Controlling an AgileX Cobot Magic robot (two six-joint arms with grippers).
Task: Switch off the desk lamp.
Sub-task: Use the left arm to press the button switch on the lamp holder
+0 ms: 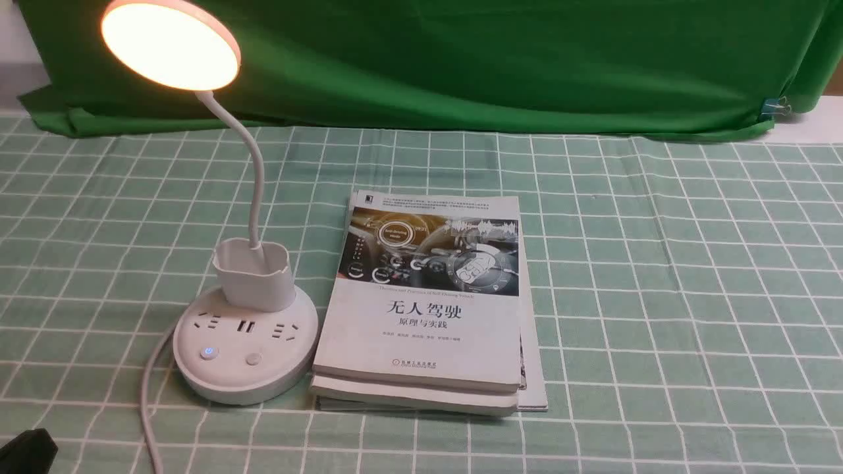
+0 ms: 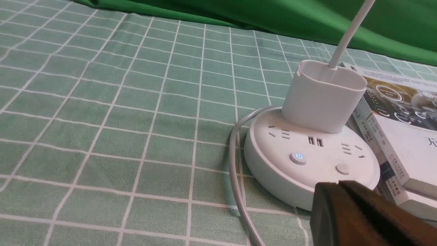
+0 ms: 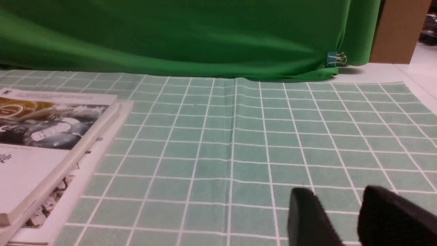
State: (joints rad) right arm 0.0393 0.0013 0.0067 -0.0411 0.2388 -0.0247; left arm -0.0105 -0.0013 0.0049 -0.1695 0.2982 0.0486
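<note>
The desk lamp's disc head is running past the front view's top edge; only a dark tip of the left gripper is showing there; in the left wrist view the neck is leaving the frame, and that gripper is hiding part of the round base; the right gripper is looking blurred and cropped; the upper book is covering most of those beneath; the small print on its cover is staying too fine to read; the worktop's near edge is falling outside the front view.

You have one desk lamp, one green curtain, two buttons, one binder clip, two grippers
</note>
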